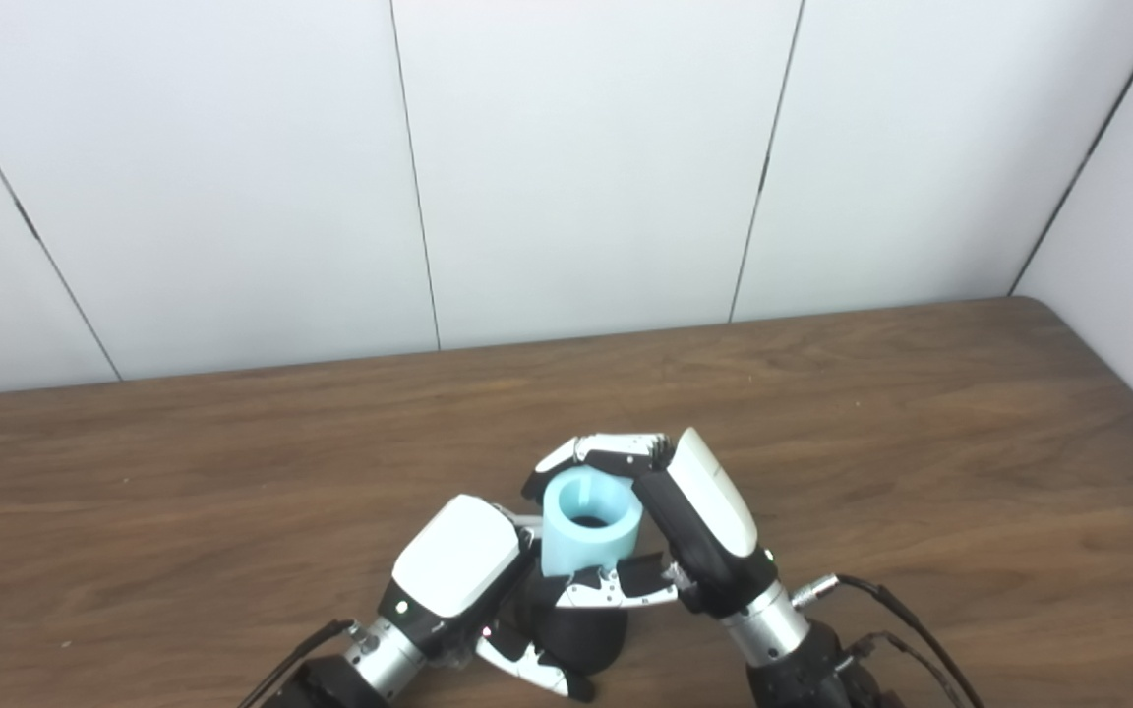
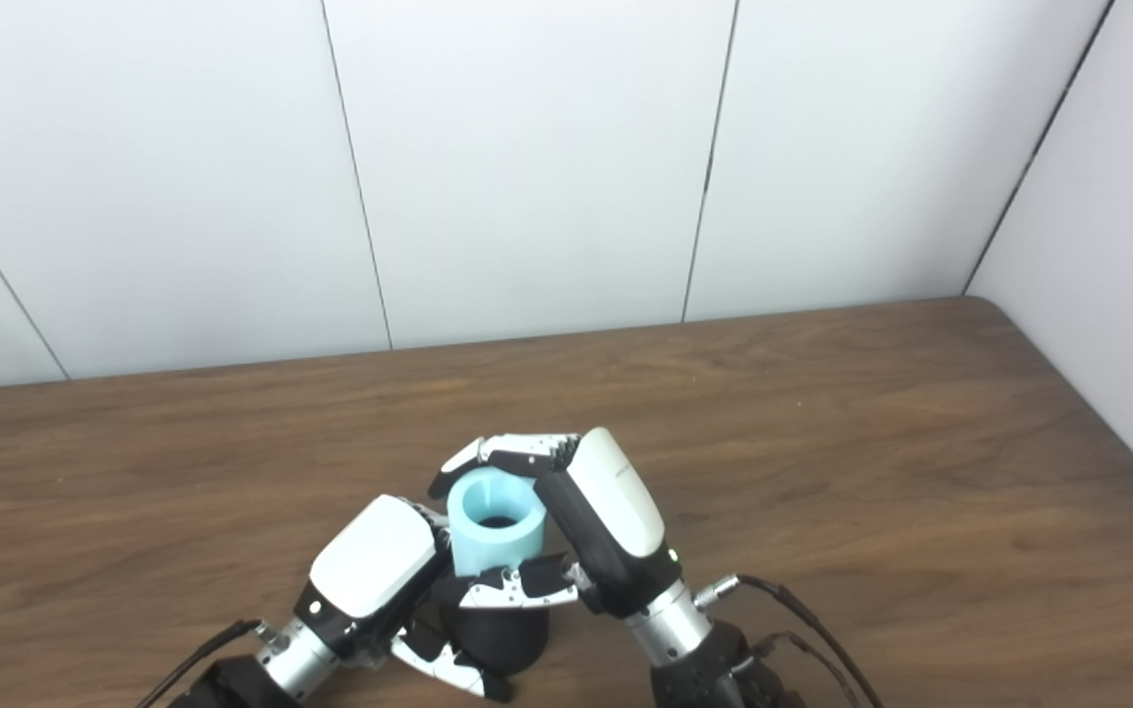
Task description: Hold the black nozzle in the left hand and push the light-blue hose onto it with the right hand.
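The light-blue hose (image 1: 590,528) is a short open tube standing upright on top of the black nozzle (image 1: 581,637), near the table's front edge. My right hand (image 1: 685,526) is shut on the hose, fingers curled round its far side and thumb across its near base. My left hand (image 1: 458,585) is shut on the black nozzle from the left, its fingers wrapped under and around the dark body. In the right eye view the hose (image 2: 496,531) sits over the nozzle (image 2: 498,634), whose top is hidden inside it.
The brown wooden table (image 1: 921,442) stretches away to white wall panels (image 1: 586,167) at the back and right. Cables (image 1: 881,600) trail from my right wrist at the bottom edge.
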Controlling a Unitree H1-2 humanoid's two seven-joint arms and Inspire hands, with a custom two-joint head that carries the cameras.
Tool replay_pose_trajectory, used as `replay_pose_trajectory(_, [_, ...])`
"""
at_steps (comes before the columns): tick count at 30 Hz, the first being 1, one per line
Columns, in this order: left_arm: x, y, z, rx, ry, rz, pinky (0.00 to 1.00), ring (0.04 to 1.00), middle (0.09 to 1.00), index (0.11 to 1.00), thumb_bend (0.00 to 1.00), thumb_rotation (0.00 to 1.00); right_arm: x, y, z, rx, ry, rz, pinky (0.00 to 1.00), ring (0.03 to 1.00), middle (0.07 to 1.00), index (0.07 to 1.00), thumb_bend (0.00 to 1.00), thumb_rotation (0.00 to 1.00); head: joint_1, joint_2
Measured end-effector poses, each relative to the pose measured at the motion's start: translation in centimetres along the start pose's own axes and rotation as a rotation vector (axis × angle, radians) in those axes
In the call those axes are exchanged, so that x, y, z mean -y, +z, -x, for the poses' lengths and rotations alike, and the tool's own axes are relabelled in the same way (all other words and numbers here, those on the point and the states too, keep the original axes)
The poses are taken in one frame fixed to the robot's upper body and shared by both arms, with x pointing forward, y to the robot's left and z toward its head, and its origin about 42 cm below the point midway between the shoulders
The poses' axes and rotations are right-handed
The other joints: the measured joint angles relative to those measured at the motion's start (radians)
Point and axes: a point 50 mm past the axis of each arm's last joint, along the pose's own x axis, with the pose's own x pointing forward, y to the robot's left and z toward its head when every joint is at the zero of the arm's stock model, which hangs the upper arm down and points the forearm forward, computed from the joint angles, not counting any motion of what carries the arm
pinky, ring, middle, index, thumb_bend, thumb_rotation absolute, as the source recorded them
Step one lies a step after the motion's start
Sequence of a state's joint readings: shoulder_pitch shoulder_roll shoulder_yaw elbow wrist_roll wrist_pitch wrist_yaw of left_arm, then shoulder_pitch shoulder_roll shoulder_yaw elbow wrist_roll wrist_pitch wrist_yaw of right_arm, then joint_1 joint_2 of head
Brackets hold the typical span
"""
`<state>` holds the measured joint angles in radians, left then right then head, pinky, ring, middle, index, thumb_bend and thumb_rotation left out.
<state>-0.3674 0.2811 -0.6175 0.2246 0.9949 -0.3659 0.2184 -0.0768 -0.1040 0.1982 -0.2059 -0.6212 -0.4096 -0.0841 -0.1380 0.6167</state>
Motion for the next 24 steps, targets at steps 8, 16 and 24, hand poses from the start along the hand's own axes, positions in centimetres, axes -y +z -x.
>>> replay_pose_trajectory(8, [0.01, 0.00, 0.01, 0.000, 0.000, 0.000, 0.12, 0.169, 0.471, 0.480, 0.53, 0.00, -0.01, 0.06, 0.12, 0.009, -0.006, 0.014, 0.26, 0.378, 0.483, 0.537, 0.51, 0.00, 0.002, -0.002])
replay_pose_trajectory(16, [0.02, 0.02, 0.02, 0.000, 0.000, 0.000, 0.11, 0.161, 0.471, 0.480, 0.53, 0.00, 0.00, 0.06, 0.17, 0.007, -0.013, 0.015, 0.26, 0.374, 0.480, 0.542, 0.51, 0.00, 0.000, 0.000])
replay_pose_trajectory(24, [0.01, 0.03, 0.02, 0.000, -0.001, 0.000, 0.12, 0.168, 0.471, 0.480, 0.53, 0.00, -0.04, -0.01, 0.27, 0.003, -0.020, 0.012, 0.36, 0.458, 0.527, 0.500, 0.52, 0.09, 0.000, -0.002])
